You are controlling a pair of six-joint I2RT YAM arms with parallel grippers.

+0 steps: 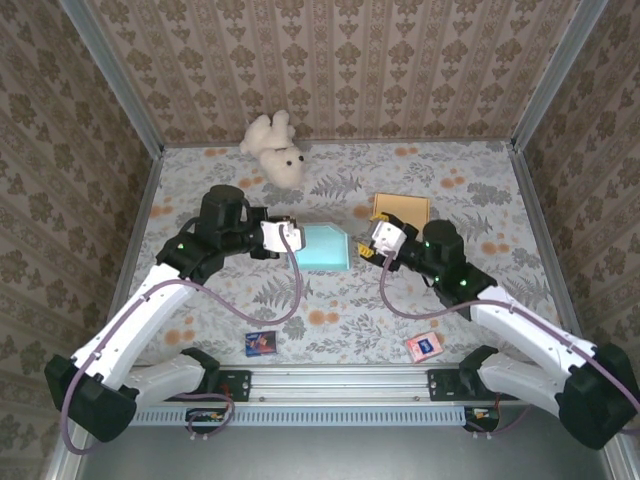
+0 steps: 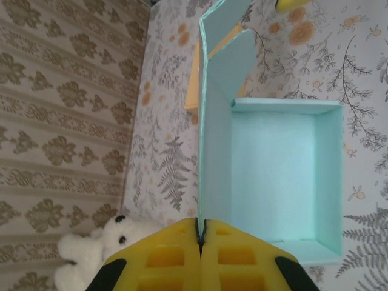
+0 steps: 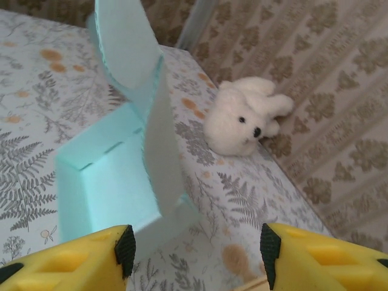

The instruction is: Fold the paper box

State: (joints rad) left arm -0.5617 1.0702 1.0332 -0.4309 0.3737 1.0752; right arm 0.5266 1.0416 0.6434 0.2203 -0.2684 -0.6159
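The paper box (image 1: pixel 325 250) sits open-topped on the bench (image 1: pixel 470 180), on the arms' side of the white plush bear (image 1: pixel 275 150) and a little to its right. It is part-formed: floor and walls are up, and tall flaps (image 3: pixel 121 48) rise above the end farthest from the bear.

Your left pincer (image 2: pixel 200 227) is pressed together on the long wall that faces the bear, and the wall's edge runs straight into the seam between the yellow fingers. I read that hold as an anchor. It stops the light box from sliding or collapsing while the other arm works the flaps.

Your right pincer (image 3: pixel 194 251) is spread, with nothing gripped. It is at the flap end of the box, on the far side from the bear. In the right wrist view the upright flaps stand just ahead of the gap between its fingers. That placement suits catching a flap and bending it in over the opening. Thin card may buckle if it is caught off-centre, so line up on a single flap first.

A flat orange sheet (image 1: pixel 402 208) lies well right of the bear, just beyond the right pincer. It looks like a spare piece, not part of this fold. Two small cards, one blue (image 1: pixel 261 343) and one pink (image 1: pixel 424 346), lie far from the bear near the arm bases and out of the way.
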